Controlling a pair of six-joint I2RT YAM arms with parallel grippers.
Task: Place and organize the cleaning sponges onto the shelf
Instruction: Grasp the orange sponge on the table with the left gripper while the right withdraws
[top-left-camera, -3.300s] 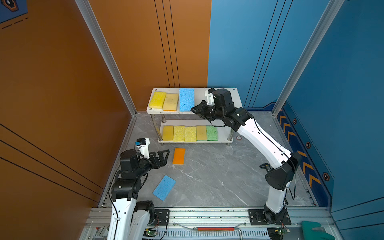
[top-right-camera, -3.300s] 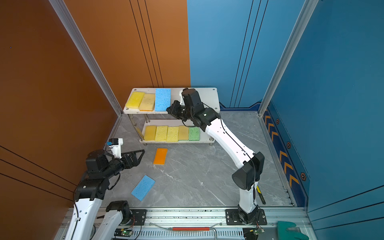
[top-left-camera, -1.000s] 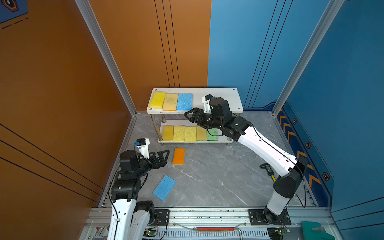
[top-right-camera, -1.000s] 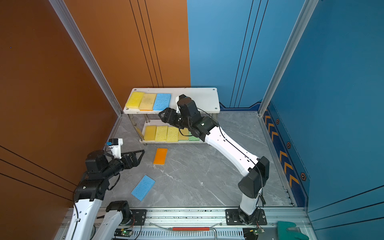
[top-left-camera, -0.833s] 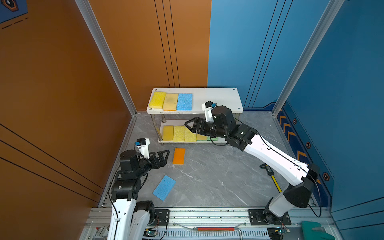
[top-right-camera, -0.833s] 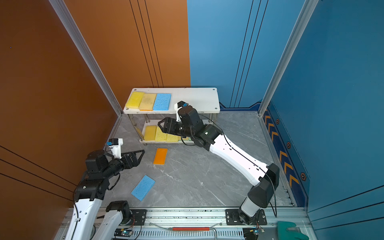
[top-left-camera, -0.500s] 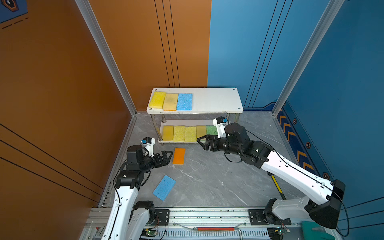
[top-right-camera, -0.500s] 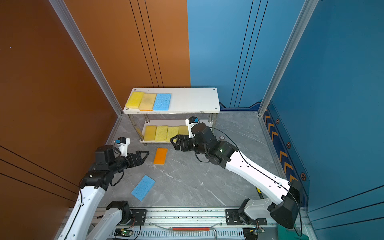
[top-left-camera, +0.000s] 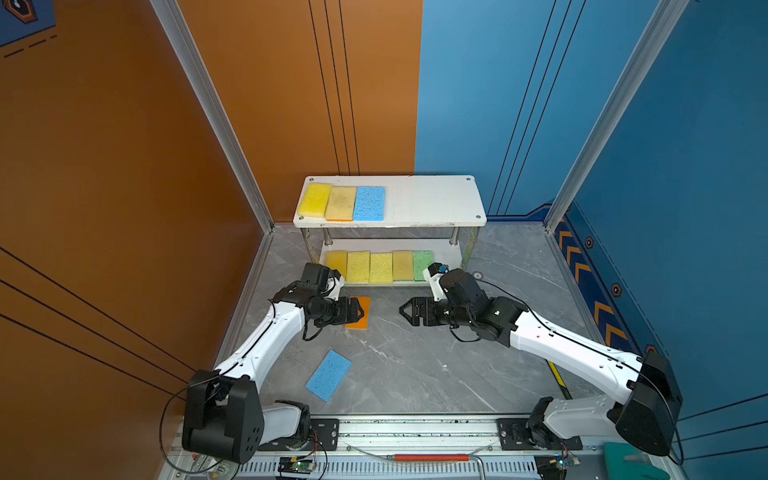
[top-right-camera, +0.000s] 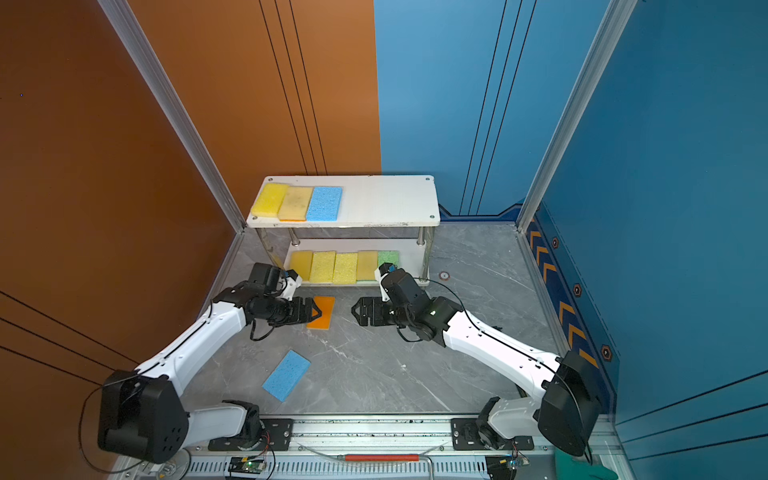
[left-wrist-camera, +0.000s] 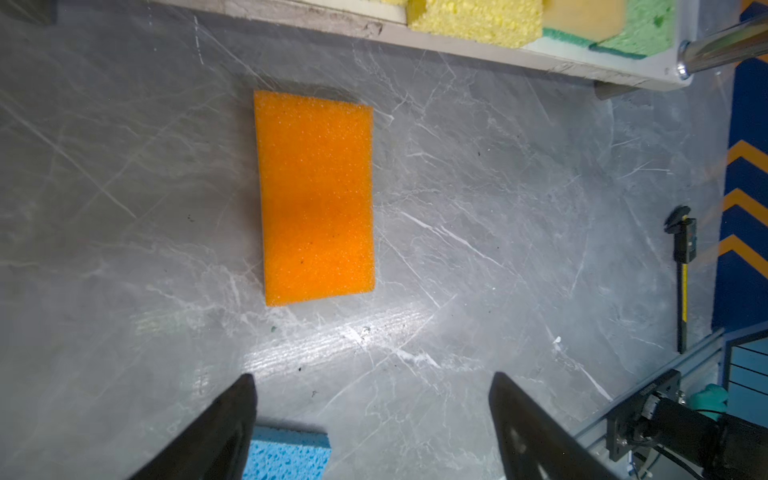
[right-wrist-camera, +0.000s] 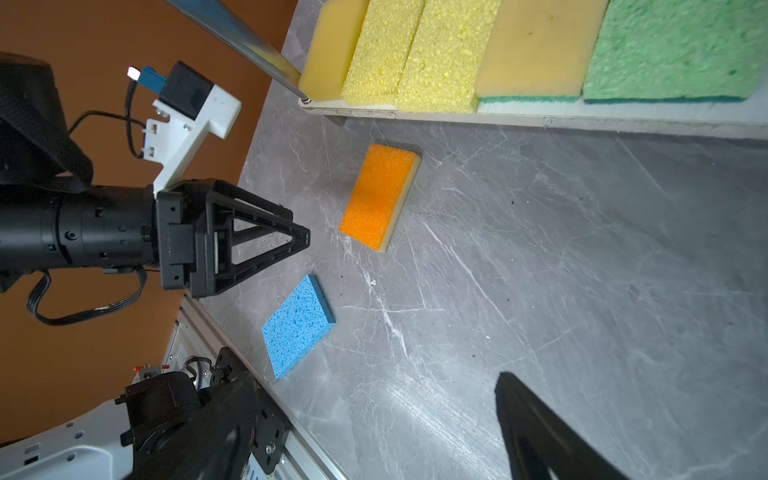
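The left gripper (top-left-camera: 361, 310) is held low over the floor (top-left-camera: 415, 365), jaws spread apart, its arm stretched forward and turned right. The right gripper (top-left-camera: 404, 311) — likewise spread — is pointed left toward it. The orange sponge (left-wrist-camera: 316, 199) is found flat just right of the left gripper, untouched and near the shelf (top-left-camera: 432, 199), and the blue sponge (top-left-camera: 328, 375) lies nearer. In both top views the orange sponge's left edge is covered by the left gripper — the green sponge (top-left-camera: 423, 259) partly by the right wrist camera (top-left-camera: 432, 276).

A grey marble-patterned worktop (top-left-camera: 415, 365) meets orange wall panels (top-left-camera: 124, 166) and blue wall panels (top-left-camera: 498, 104), framed by silver aluminium posts (top-left-camera: 216, 116).
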